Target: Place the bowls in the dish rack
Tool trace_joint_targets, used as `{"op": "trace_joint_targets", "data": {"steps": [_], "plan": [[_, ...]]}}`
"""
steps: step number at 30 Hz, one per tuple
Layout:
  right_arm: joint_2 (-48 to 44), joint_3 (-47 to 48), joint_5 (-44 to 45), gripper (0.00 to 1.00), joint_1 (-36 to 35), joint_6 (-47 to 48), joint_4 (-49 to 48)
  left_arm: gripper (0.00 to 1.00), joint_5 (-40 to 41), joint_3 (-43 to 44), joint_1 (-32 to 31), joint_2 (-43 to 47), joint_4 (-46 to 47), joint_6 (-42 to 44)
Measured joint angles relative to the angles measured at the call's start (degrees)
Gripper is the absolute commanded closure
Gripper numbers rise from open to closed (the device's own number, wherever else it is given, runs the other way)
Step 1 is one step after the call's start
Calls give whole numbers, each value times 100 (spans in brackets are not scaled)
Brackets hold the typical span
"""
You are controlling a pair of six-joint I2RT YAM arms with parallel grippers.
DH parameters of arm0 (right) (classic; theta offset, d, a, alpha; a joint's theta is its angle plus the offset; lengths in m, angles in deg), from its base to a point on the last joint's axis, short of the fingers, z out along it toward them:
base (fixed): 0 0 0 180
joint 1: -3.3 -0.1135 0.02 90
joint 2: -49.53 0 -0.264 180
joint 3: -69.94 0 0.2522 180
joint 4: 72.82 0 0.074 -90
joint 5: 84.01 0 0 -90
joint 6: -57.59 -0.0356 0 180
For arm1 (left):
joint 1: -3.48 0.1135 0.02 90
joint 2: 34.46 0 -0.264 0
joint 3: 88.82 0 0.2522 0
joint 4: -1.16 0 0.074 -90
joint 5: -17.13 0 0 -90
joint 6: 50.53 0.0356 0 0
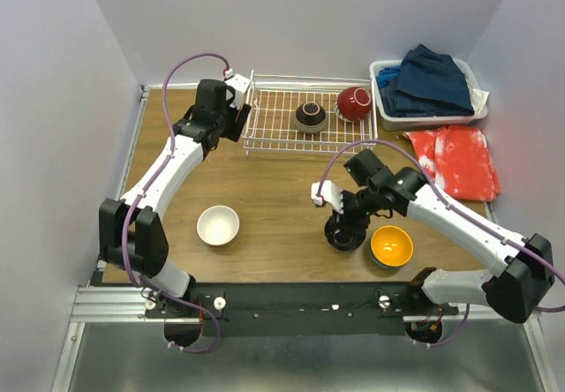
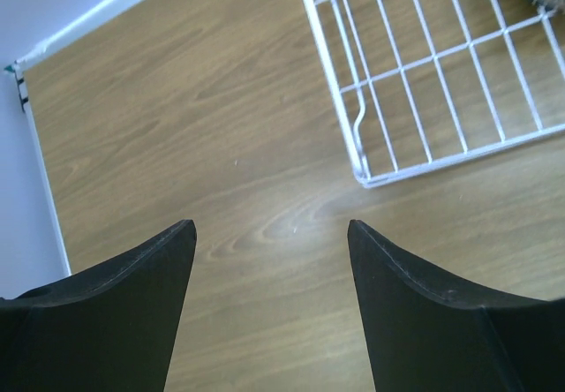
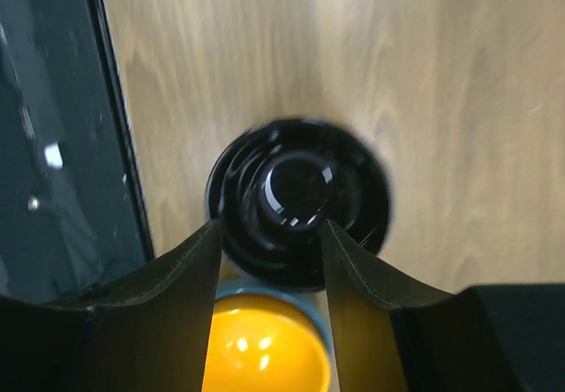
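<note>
**Rack loading partly done: two bowls in, three out**

Finding 1. The dish rack [image 1: 274,120] holds two of the five bowls in view. A dark bowl [image 1: 310,116] sits near its middle. A red bowl [image 1: 354,103] sits at its right end, and it seems to lean on its side.

Finding 2. Three bowls lie on the table [image 1: 265,180], all on the near side of the dish rack and well apart from it. The white bowl [image 1: 218,225] is off toward the rack's left end. The black bowl [image 1: 346,237] and the orange bowl [image 1: 391,245] are off toward its right end, the two just beside each other.

Finding 3. The right gripper [image 1: 342,224] hangs over the black bowl with its jaws apart. The wrist view is blurred and I see no clamp on the rim. I judge this bowl to be not yet in hand.

Finding 4. The left gripper [image 1: 235,118] is at the rack's left end, over bare wood just beside the near-left corner. Its jaws are spread wide with nothing between them.

Assessment: under half complete for the bowls shown. Three lifts and placements are outstanding, and the rack has open grid to take them.
</note>
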Motion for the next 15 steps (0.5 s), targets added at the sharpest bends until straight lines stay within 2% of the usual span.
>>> {"op": "trace_joint_targets", "data": {"steps": [6, 11, 15], "plan": [[-92, -308, 511, 42, -284, -127, 299, 21, 138, -553, 72, 505, -122, 175], [-269, -527, 566, 39, -452, -129, 385, 21, 166, -1012, 234, 1060, -177, 245], [-267, -715, 621, 38, -588, -107, 402, 21, 157, -1060, 387, 1237, -219, 254]]}}
